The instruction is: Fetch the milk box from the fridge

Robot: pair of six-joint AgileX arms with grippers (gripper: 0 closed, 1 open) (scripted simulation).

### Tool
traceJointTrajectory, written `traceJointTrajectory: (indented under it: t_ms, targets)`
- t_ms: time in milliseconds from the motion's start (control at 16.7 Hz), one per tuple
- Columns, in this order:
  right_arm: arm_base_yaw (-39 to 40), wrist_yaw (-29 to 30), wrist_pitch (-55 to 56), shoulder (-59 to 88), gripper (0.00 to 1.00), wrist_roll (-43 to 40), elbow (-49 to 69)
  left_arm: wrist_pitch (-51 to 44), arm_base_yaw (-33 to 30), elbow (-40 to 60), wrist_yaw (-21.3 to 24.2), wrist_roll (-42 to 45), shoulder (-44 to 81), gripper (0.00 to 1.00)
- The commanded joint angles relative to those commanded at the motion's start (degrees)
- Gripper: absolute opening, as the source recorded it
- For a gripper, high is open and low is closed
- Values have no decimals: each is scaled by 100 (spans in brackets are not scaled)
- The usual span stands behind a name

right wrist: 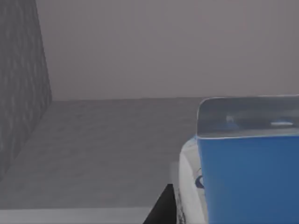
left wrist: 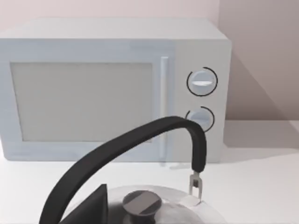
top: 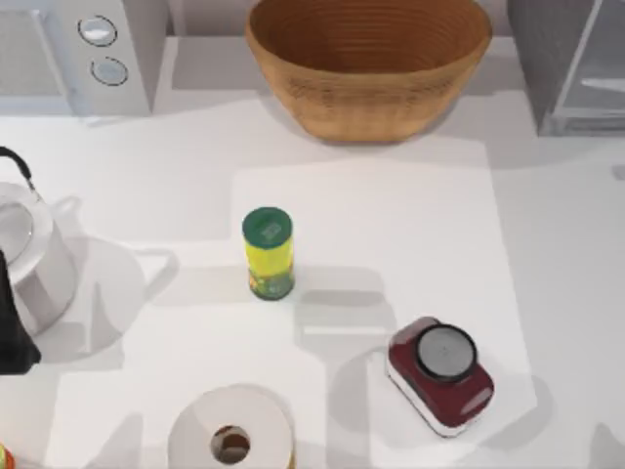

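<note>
- Right now my right wrist camera looks into a plain grey interior with a dark speckled side wall (right wrist: pixel 21 74) and a flat grey floor, which I take to be the inside of the large grey boxy fridge (top: pixel 571 68) at the table's far right corner in the top view.
- Close in that same right wrist view stands the small milk box with its blue face and white sides (right wrist: pixel 243 172), held in my right gripper in front of the grey floor of the compartment; a dark edge, possibly one of my fingers, sits just beside its white side.
- My right gripper is already pinching the carton.
- My left arm (top: pixel 12 327) is parked at the table's left edge above the shiny steel kettle with the black arched handle (left wrist: pixel 140 144); its camera faces the light grey microwave with two round dials (left wrist: pixel 112 88), and its fingers' state I cannot tell either.
- Elsewhere on the table stand a yellow can with a green lid (top: pixel 268 252), a woven brown basket (top: pixel 367 68), a roll of white paper (top: pixel 231 435) and a maroon block with a round grey top (top: pixel 439 373).
- Judging the step: I have grasped the milk box and am drawing it out of the fridge.
- Next I would need to keep my hold on the carton and carry on with a straight withdrawal clear of the side wall.
</note>
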Motion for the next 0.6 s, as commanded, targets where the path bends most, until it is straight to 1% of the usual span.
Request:
traceJointTrajectory:
  t_ms: [360, 600]
  targets:
    - [432, 298, -1476, -2209, 0, 171, -1050, 0, 0, 0, 0, 0, 0, 100]
    - [680, 600, -2388, -4504, 0, 100, -1703, 0, 0, 0, 0, 0, 0, 100]
